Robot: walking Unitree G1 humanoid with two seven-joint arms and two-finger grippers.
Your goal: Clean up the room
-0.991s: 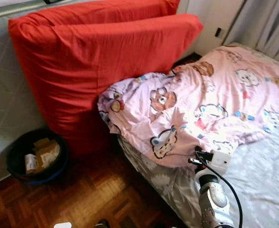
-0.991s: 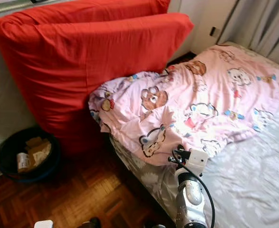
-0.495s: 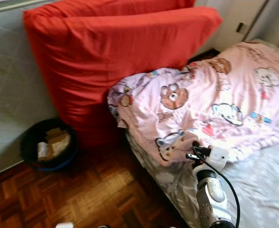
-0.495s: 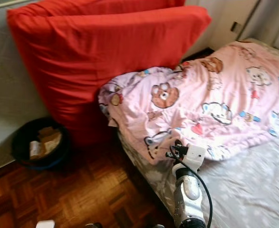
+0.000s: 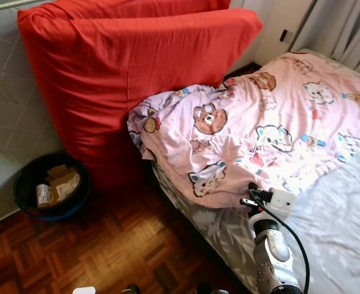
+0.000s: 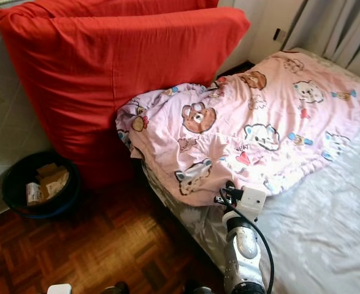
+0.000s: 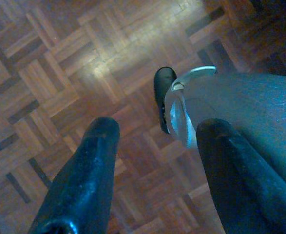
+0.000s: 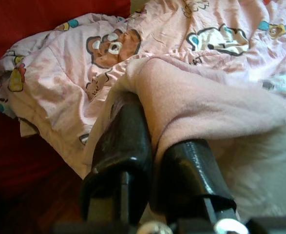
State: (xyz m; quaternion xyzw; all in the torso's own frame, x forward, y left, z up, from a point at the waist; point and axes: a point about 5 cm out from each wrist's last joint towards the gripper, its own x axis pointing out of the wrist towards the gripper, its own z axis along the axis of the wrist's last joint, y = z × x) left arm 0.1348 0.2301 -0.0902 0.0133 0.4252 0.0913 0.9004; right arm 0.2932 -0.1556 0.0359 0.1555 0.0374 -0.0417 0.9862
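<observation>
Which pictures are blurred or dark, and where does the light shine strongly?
Left eye view: sharp; the bin stands in shade. Left wrist view: glare on the parquet floor; left gripper blurred, out of focus. Right wrist view: right gripper dark and soft against the pink blanket.

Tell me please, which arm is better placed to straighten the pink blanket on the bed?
The right. The right gripper is shut on a fold of the pink blanket at its near edge on the bed. The left gripper hangs open over the wooden floor.
</observation>
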